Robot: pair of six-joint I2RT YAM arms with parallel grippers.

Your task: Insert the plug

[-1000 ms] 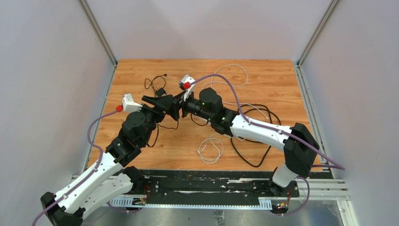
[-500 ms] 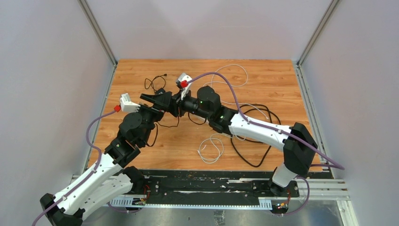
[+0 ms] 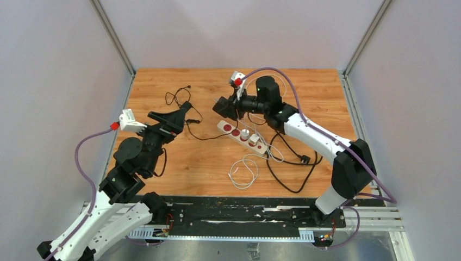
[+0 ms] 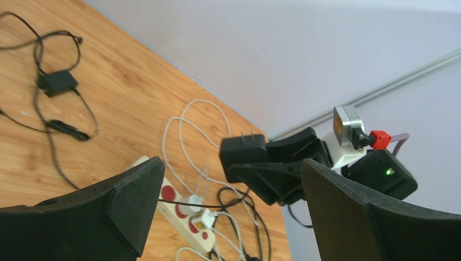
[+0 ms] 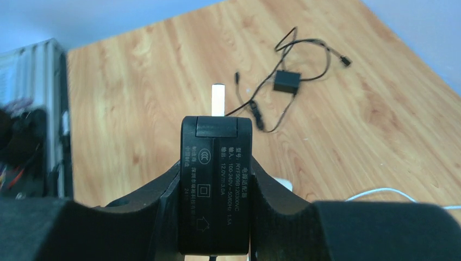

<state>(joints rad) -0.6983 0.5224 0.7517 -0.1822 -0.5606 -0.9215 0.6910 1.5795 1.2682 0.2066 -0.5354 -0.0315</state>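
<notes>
Plug [image 5: 216, 179] lifted away, power strip [image 3: 231, 130] amid cables [image 3: 297, 191]

Small black box [image 3: 186, 105] on thin cable, far left of wooden table [image 3: 326, 98]; white cable coil [image 3: 244, 172] near front.

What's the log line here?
left gripper open, empty | right gripper shut on black boxy plastic plug, prongs exposed | white plastic power strip: plug not inserted

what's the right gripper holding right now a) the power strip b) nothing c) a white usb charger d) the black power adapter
D: in the right wrist view the black power adapter sits clamped between the fingers of the right gripper, a metal prong sticking out ahead.
</notes>
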